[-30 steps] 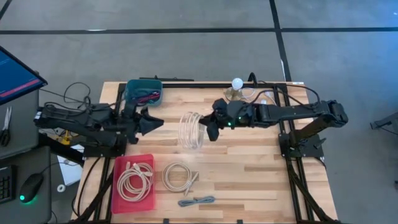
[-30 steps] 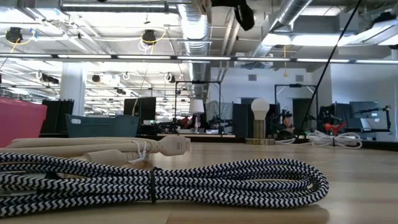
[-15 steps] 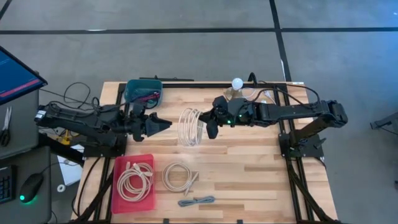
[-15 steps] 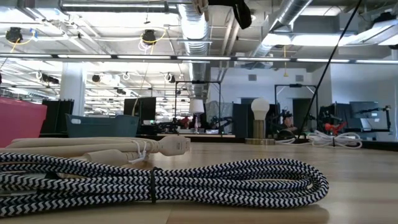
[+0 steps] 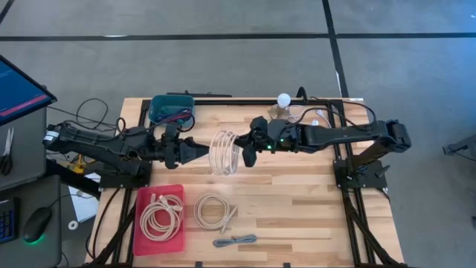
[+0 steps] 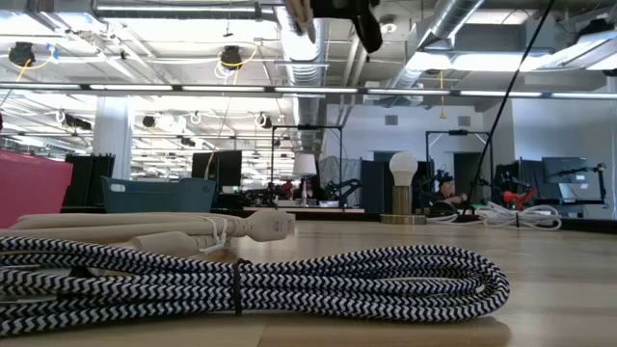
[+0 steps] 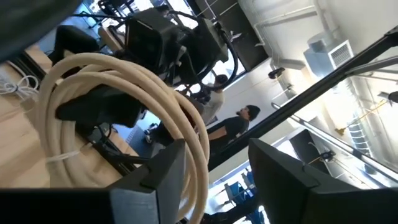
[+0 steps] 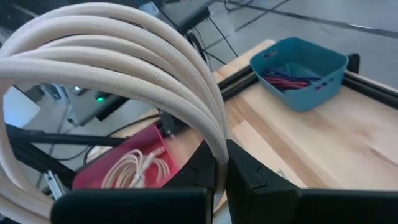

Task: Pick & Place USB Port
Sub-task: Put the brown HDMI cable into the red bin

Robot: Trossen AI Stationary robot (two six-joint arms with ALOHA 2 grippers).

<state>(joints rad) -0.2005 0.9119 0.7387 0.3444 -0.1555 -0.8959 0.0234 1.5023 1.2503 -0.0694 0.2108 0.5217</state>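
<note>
Mid-air handover shaping up over the middle of the counter [image 5: 297, 201]. The right end effector [image 5: 248, 151] is clenched on the cream cable coil [image 5: 225, 152], holding it up off the wood with the loop standing on edge, so from above it reads as a narrow band running front to back. In the right wrist view the coil [image 8: 118, 68] arches out from between the two pinched fingers [image 8: 249, 180], and that grip looks firm.

Now the left end effector [image 5: 202, 150] sits just beside the coil on the opposite side, nose pointed straight at it, fingers spread and released. The left wrist view tells it best: the coil [image 7: 124, 93] curves down between the two spread fingers [image 7: 168, 174], with the right arm's dark body [image 7: 168, 43] just behind the loop (very tight quarters).

So the relation that matters: the coil lies dead ahead of the left end effector, its plane set across that arm's line of approach, and the strands look to be inside the gap already. Both arms are close, but only the right has hold. I'd judge the left needs to close on the strands rather than travel farther, or it risks bumping the right arm.

The red tray [image 5: 141, 238] with another cable waits at the front left.
</note>
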